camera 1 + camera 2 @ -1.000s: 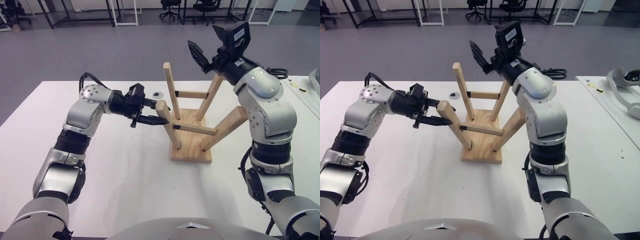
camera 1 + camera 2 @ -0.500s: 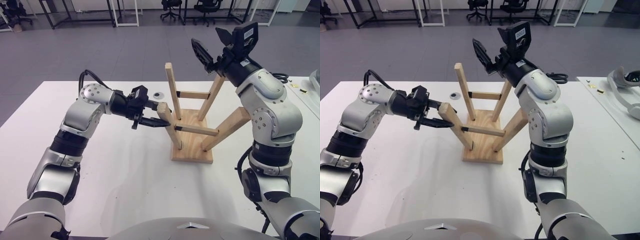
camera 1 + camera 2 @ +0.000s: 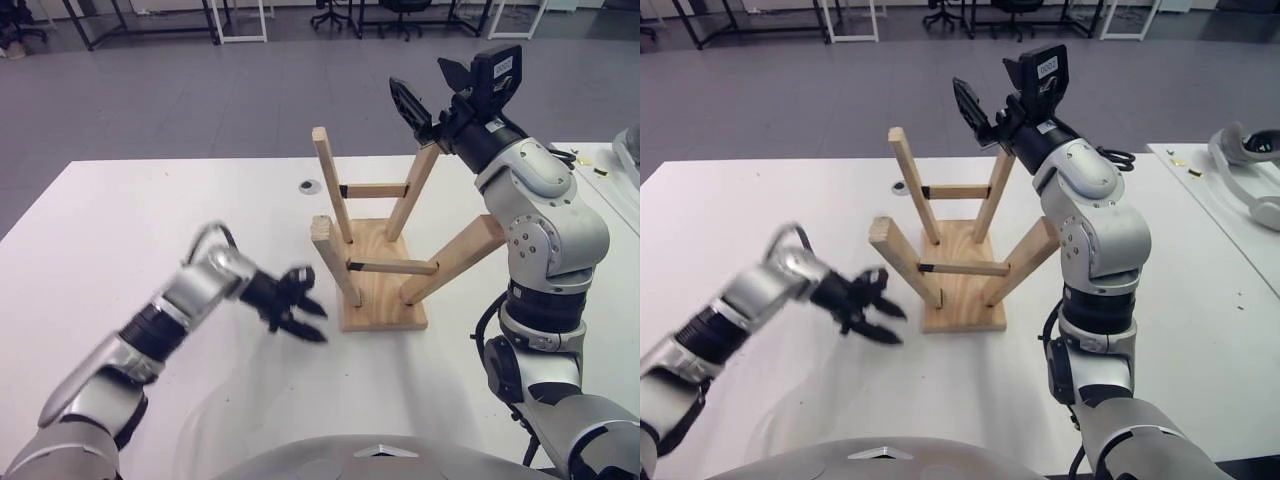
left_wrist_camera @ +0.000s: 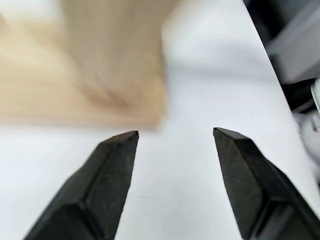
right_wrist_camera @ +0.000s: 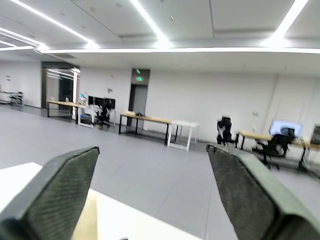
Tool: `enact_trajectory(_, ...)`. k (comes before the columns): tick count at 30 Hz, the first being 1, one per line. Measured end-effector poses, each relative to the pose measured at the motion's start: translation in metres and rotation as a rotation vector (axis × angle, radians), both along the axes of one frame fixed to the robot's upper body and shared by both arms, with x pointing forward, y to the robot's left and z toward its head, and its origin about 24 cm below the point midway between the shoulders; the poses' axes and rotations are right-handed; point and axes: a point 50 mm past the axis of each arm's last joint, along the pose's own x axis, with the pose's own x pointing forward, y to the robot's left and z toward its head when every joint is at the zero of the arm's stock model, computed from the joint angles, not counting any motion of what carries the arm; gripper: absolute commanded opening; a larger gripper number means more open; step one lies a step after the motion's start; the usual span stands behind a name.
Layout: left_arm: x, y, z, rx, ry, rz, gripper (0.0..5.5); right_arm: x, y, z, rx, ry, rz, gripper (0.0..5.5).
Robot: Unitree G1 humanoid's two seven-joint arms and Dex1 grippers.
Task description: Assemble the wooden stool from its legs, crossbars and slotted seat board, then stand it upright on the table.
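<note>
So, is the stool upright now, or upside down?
Upside down: the seat board lies flat on the table, and the legs point up.

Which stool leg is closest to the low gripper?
The front leg on the robot's left, right beside the open left gripper; the rest stand farther off.

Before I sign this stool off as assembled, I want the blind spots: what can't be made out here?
1. Left wrist view: wood beyond the open left gripper is blurred; which part of the stool, unclear.
2. Eye views: leg joints at the seat board are too small to judge.
3. Eye views: small round thing behind the stool, too small to identify.
4. Eye views: whether the open right gripper touches the leg top, unclear at this angle.
</note>
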Motion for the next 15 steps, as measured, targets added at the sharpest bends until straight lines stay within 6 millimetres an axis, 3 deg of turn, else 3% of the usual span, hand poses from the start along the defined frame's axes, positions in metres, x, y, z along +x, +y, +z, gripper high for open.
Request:
enact_trajectory(3,0.011,0.001,0.013,0.003,-0.057,0.016,3.77,0.000,0.002,0.000,0.010,0.004,0.016,4.01)
enact_trajectory(9,0.019,0.007,0.020,-0.015,-0.098,0.081,4.86,-0.001,0.000,0.001,0.003,0.005,0.016,4.01)
enact_trajectory(11,0.023,0.011,0.025,-0.031,-0.152,0.128,4.86,-0.002,-0.004,0.005,-0.034,0.004,0.003,4.01)
enact_trajectory(15,0.012,0.010,0.018,-0.085,-0.194,0.246,4.86,-0.021,-0.005,0.069,-0.096,-0.186,0.057,4.01)
